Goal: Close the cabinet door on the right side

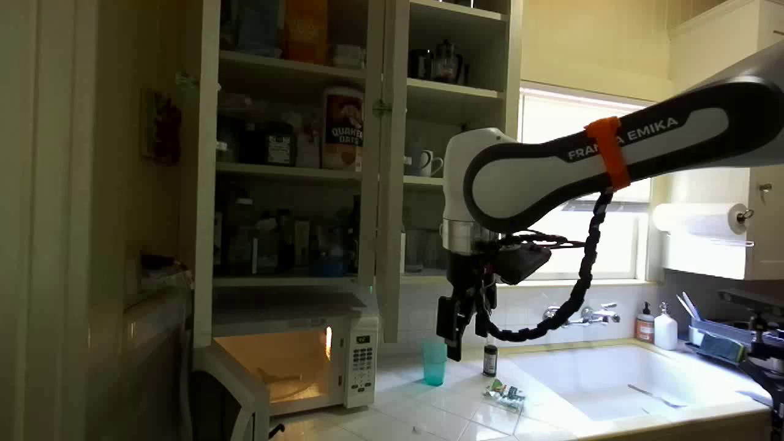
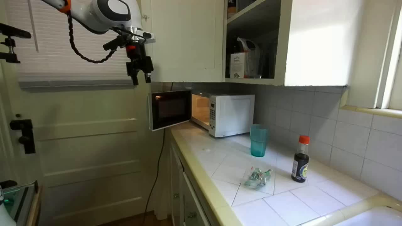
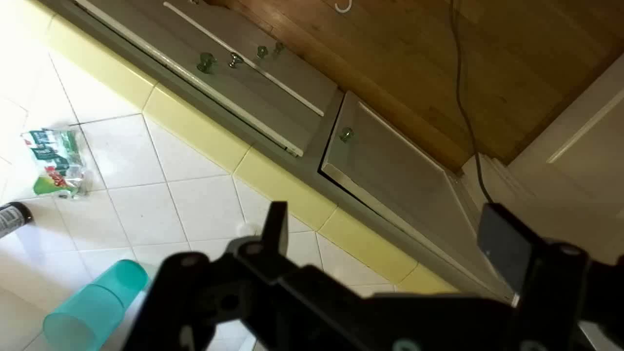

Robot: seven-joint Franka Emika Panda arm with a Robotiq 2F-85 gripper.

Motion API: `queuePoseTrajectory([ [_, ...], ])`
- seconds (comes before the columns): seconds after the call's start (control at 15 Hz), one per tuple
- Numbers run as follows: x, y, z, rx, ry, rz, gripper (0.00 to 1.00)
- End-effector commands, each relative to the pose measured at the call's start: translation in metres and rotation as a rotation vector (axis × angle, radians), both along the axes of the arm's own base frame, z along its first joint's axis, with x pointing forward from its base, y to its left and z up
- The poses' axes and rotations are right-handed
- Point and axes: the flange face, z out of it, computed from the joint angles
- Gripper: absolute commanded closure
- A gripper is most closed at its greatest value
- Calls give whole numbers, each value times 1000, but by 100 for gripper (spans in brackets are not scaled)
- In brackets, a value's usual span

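So the cabinet door (image 2: pixel 187 40) hangs wide open, upper middle of the frame in both exterior views. The gripper (image 2: pixel 141 81) hovers upper left of center in an exterior view, jaws well apart. Microwave (image 2: pixel 234 114) is open too, teal tumbler (image 2: pixel 258 142) near it on the counter (image 2: pixel 220 157).
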Motion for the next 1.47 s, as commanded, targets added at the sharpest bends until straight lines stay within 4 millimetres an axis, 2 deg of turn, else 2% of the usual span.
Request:
queuePoseTrajectory([
  [0.0, 0, 0, 0, 0, 1, 0, 0],
  [0.2, -14, 12, -2, 22, -58, -17, 0],
  [0.53, -57, 35, -8, 62, -181, -93, 0],
  [0.67, -74, 52, -5, 68, -294, -127, 0],
  [0.8, -82, 70, -4, 61, -394, -146, 0],
  [1.07, -83, 103, -3, -9, -586, -169, 0],
  [1.4, -77, 118, -5, -133, -779, -239, 0],
])
